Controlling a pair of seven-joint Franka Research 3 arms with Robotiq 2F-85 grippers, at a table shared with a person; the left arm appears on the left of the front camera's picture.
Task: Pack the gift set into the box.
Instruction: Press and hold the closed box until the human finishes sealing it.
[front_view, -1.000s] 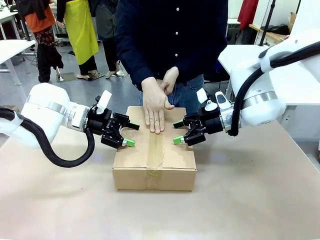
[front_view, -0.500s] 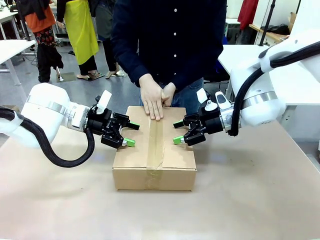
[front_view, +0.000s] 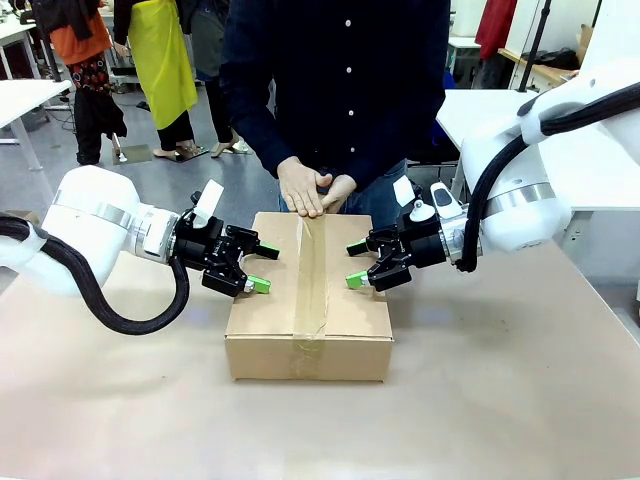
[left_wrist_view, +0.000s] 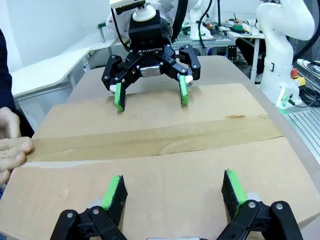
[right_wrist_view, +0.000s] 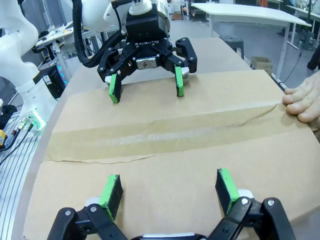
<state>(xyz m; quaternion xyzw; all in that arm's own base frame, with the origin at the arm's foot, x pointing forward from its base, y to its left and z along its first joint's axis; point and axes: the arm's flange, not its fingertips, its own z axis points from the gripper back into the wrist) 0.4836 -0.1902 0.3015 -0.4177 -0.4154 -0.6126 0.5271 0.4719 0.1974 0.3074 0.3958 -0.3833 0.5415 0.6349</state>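
Observation:
The box (front_view: 345, 315) sits shut in the middle of the table, a clear tape strip (front_view: 310, 285) running along its top seam. The gift set is hidden. My left gripper (front_view: 258, 268) stands open over the box's left flap, pads resting on or just above the cardboard. Facing it from the other side, my right gripper (front_view: 355, 264) is open over the right flap. The person's hands (front_view: 305, 190) press on the tape at the box's far edge. In the left wrist view my left gripper (left_wrist_view: 173, 190) spans bare cardboard (left_wrist_view: 165, 165). The right gripper (right_wrist_view: 167, 192) does the same.
The brown table top (front_view: 500, 400) is bare around the box on all sides. The person stands close against the far edge. A white table (front_view: 590, 170) lies behind my right arm, and more people and tables stand far off at the back left.
The person's flat hand slid back along the tape from the middle of the box top to its far edge, joining the other hand. Both arms stayed still.

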